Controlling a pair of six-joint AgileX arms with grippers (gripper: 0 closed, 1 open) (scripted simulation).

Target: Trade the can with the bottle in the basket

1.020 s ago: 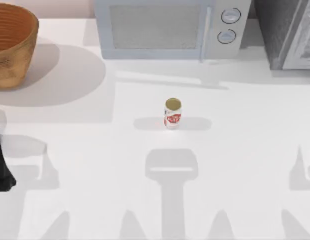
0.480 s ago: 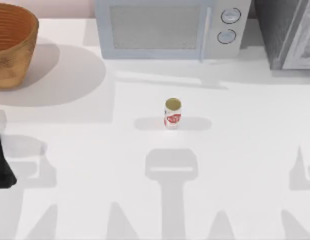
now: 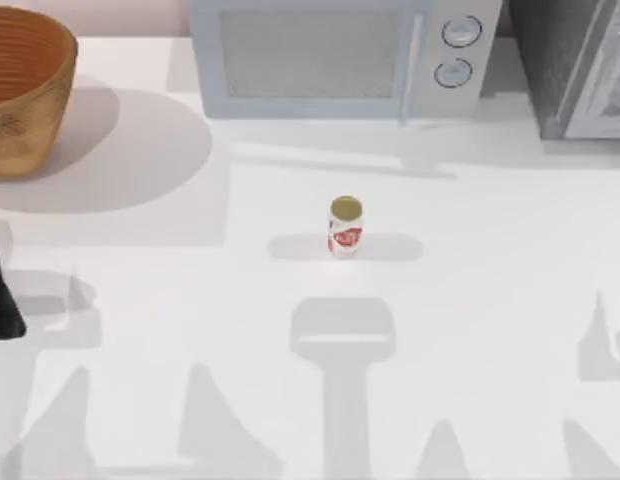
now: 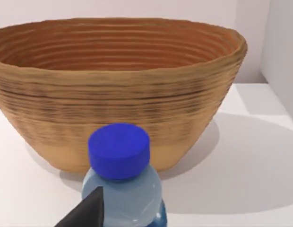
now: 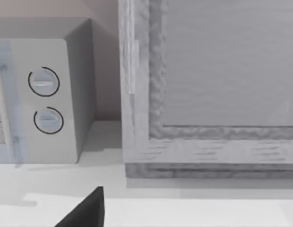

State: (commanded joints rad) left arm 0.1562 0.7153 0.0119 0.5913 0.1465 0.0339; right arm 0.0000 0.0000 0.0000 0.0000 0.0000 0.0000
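Observation:
The orange-brown woven basket (image 3: pixel 20 90) stands at the table's far left corner, and its ribbed wall (image 4: pixel 118 90) looms close in the left wrist view. On my side of it is the clear bottle (image 4: pixel 120 189) with a blue cap, outside the basket. My left gripper (image 4: pixel 127 215) is still open at the bottle, one black finger (image 4: pixel 87 210) lying against its shoulder. My left arm (image 3: pixel 2 295) shows at the table's left edge. The small white can (image 3: pixel 345 227) with red markings and a golden top stands upright mid-table, untouched. My right gripper (image 5: pixel 85 213) faces the back right corner.
A pale grey microwave (image 3: pixel 340 55) lines the back edge, its two dials (image 5: pixel 45 99) seen by the right wrist camera. A grey cabinet (image 3: pixel 580 65) fills the back right corner. Bare white tabletop lies all around the can.
My left arm has drifted a little toward the back and farther off the left edge. Its shadows along the table's front have grown and spread. The can has not moved.

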